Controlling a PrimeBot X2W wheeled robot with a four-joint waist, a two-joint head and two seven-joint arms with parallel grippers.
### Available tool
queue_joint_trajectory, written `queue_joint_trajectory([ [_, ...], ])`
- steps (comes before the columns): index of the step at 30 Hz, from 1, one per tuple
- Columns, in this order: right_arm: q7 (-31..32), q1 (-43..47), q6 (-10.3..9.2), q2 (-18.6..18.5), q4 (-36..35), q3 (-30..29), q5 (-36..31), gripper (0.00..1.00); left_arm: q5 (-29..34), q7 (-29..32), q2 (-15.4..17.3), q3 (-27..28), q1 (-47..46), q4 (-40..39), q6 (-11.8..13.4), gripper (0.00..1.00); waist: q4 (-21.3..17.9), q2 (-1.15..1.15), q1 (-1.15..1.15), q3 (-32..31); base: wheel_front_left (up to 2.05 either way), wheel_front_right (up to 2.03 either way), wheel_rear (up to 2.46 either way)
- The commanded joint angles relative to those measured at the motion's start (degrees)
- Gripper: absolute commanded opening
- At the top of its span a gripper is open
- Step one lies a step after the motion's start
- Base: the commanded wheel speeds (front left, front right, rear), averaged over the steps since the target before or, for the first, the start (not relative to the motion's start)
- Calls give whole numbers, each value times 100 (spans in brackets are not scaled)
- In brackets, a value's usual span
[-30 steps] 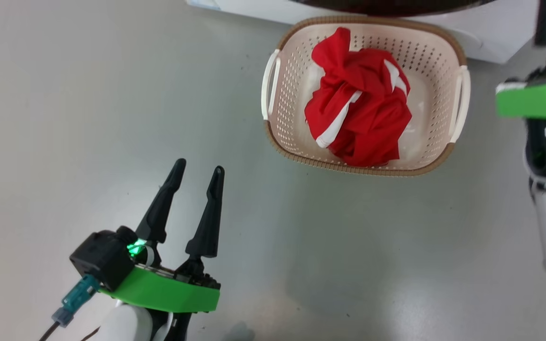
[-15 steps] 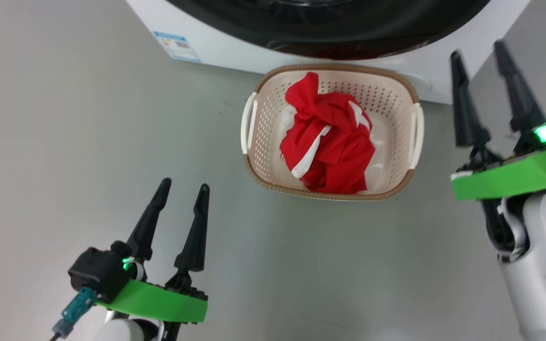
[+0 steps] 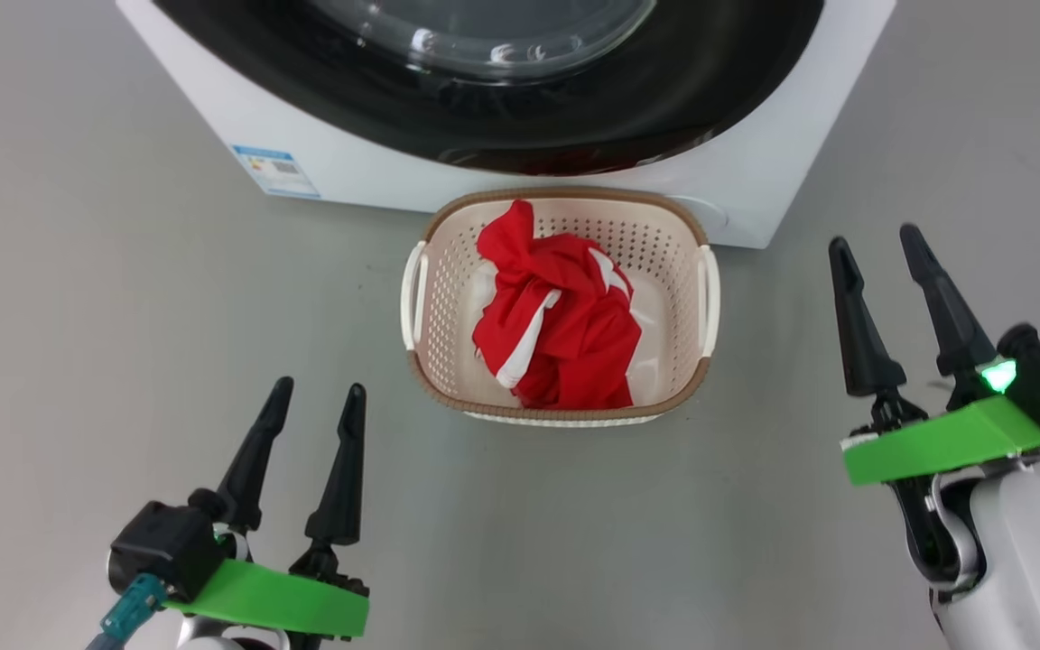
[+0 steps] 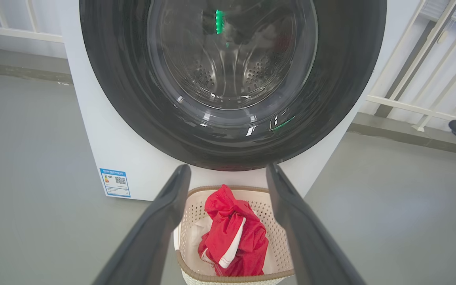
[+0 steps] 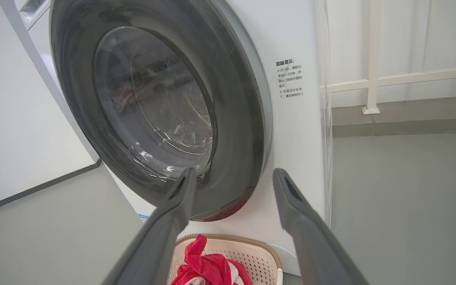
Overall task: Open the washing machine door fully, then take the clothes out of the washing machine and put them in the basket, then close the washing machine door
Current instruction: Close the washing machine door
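Now, looking down from the head: finds the basket [image 3: 448, 307] standing on the grey floor [image 3: 78, 316], just in front of the washing machine [image 3: 376, 181] and roughly centred on its front. Holds the clothes [image 3: 565, 325] inside, bunched into one red heap with white stripes showing, sitting a little toward the basket's left, with some bare perforated bottom at the right.

Shows the washing machine door [image 3: 574, 135] lying closed against the white front, wide glossy black rim around the clear glass bowl. Through that glass, in the left wrist view, makes out the perforated steel drum [image 4: 228, 71]. Carries a small blue label [image 3: 274, 171] at the front's lower left corner and, in the right wrist view, a printed notice [image 5: 289, 79] just beside the door.

Places the left gripper [image 3: 320, 388] low at the left over bare floor, apart from the basket, jaws spread and grasping nothing. Places the right gripper [image 3: 872, 237] off to the basket's right, likewise over floor, jaws parted with nothing between them. Points both pairs of fingers toward the machine.

Catches a white railing [image 4: 410, 79] behind the machine, to its right
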Motion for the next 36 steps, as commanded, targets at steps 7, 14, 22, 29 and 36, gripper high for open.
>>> queue_joint_trajectory([
  [7, -31, 674, -6, 128, -191, -87, 26, 100, 164, -70, 105, 372, 192, -92, -32, 100, -352, 0, 0, -341, 0, 0, 0],
  [14, -31, 1054, -6, 199, -182, -228, -16, 100, 246, -70, 178, 487, 350, -98, -32, 100, -578, 0, 0, -492, 0, 0, 0],
  [22, -31, 1403, -6, 208, -240, -397, -32, 100, 293, -70, 243, 553, 461, -55, -32, 100, -718, 0, 0, -636, 0, 0, 0],
  [29, -31, 1680, -6, 229, -269, -508, -45, 100, 327, -70, 262, 612, 534, -44, -32, 100, -785, 0, 0, -729, 0, 0, 0],
  [36, -31, 1952, -6, 253, -288, -548, -63, 100, 335, -70, 294, 681, 695, -39, -32, 100, -882, 0, 0, -867, 0, 0, 0],
])
